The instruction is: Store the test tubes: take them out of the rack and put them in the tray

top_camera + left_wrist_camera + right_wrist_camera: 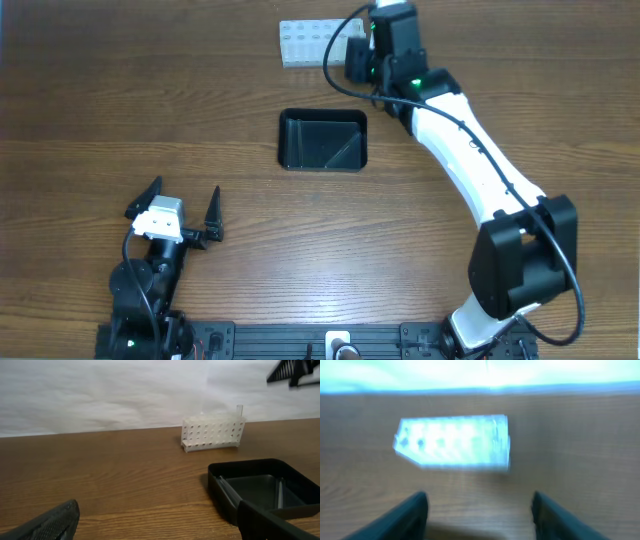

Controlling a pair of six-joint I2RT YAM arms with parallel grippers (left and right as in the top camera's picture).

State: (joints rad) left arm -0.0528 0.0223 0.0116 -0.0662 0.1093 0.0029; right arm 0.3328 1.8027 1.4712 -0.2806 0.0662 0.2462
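Evidently the step in hand is emptying the rack (313, 43), which stands close to the far edge of the table (120, 90), about midway along it. The right gripper (479, 512) hangs near the rack's right end, its two fingers spread wide with nothing between them. At that end one clear test tube (239, 409) stands upright in a hole, its top showing above the rack; I cannot make out any other in the rack. To do this well, the right gripper should centre its open jaws on the exposed top, come straight down and close gently, since the glass looks thin and slippery. It should then lift vertically until the bottom clears the hole, so that the light rack is neither dragged nor tipped. After that it should carry its load low over the tray (283, 140) and lay it flat rather than drop it. The tray, black and shallow, sits near the middle of the table, on the near side of the rack and apart from it. At least two clear tubes (227, 491) lie flat on its floor, one along a wall. The left gripper (181, 204) rests toward the table's near left corner, well apart from both containers, fingers wide open and empty
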